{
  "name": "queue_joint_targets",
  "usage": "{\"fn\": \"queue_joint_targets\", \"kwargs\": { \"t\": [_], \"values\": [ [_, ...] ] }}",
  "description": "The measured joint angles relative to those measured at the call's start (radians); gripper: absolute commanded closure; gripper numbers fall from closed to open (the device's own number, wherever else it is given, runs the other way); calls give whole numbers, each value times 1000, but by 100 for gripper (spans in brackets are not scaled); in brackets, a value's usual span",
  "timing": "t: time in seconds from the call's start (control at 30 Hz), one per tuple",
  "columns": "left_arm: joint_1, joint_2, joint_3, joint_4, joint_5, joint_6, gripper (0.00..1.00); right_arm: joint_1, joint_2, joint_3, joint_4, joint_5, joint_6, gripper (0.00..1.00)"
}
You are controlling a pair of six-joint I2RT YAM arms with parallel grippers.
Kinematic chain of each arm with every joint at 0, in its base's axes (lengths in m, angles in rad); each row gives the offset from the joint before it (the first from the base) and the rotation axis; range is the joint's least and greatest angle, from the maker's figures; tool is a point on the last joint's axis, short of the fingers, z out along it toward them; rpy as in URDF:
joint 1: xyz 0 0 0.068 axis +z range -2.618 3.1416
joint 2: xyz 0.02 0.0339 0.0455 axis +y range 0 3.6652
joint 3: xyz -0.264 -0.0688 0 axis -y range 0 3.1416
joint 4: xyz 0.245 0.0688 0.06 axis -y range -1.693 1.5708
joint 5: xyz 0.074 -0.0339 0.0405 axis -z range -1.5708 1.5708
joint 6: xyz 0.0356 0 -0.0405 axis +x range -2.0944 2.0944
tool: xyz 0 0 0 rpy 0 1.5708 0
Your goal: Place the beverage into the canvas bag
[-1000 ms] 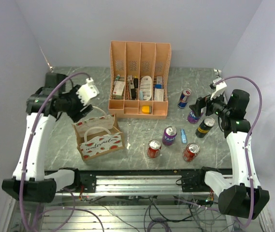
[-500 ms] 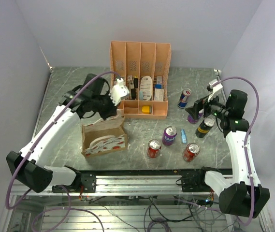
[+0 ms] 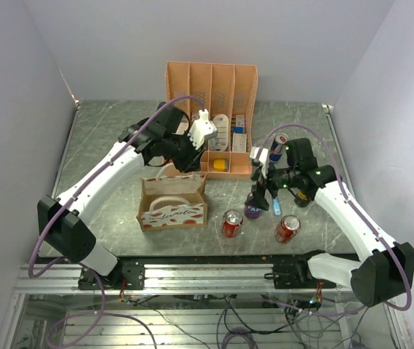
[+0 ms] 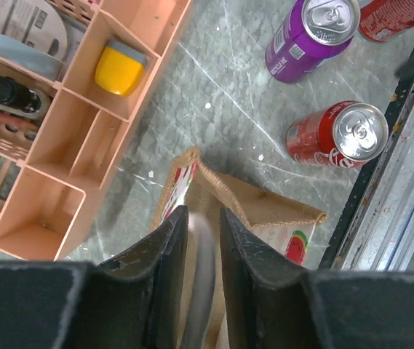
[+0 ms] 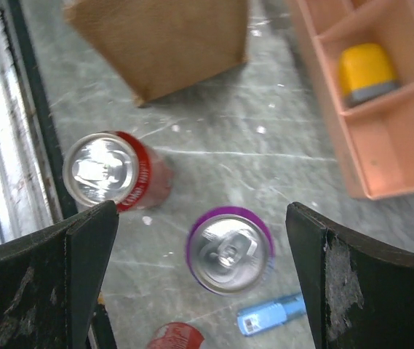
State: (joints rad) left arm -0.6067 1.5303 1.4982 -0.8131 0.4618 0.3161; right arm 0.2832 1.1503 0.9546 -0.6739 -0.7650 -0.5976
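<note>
Hovering wide open, the right end effector (image 5: 201, 212) hangs directly over the purple can (image 5: 228, 251), which stands upright and untouched on the bench (image 5: 192, 131) between a red can (image 5: 108, 171) and the peach organiser (image 5: 396, 153). The left end effector (image 4: 201, 218) is pinched on a white handle (image 4: 203, 262) of the canvas bag (image 4: 265, 218), which sits near the cans. No beverage shows inside the bag, so by my reading the grasp, carry and drop are all left.
</note>
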Motion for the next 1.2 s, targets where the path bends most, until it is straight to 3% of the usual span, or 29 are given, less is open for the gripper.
{"fn": "queue_joint_targets", "kwargs": {
  "t": [0.2,0.33,0.5,0.7,0.9,1.03,1.2],
  "values": [
    [6,-82,9,-13,-36,32,23,228,7,-22,-43,60,-51,0],
    [47,-194,3,-29,-51,51,13,342,7,-79,-39,130,-59,0],
    [159,-365,-84,-28,-107,58,13,393,23,-131,-27,194,-70,2],
    [249,-469,-198,-57,-242,61,14,456,81,-148,43,232,-69,13],
    [373,-453,-274,-182,-321,127,16,489,111,-161,126,257,-57,44],
    [458,-401,-275,-260,-315,187,23,497,106,-164,143,267,-40,66],
    [488,-291,-277,-314,-256,220,28,501,100,-122,119,277,-34,78]
  ]
}}
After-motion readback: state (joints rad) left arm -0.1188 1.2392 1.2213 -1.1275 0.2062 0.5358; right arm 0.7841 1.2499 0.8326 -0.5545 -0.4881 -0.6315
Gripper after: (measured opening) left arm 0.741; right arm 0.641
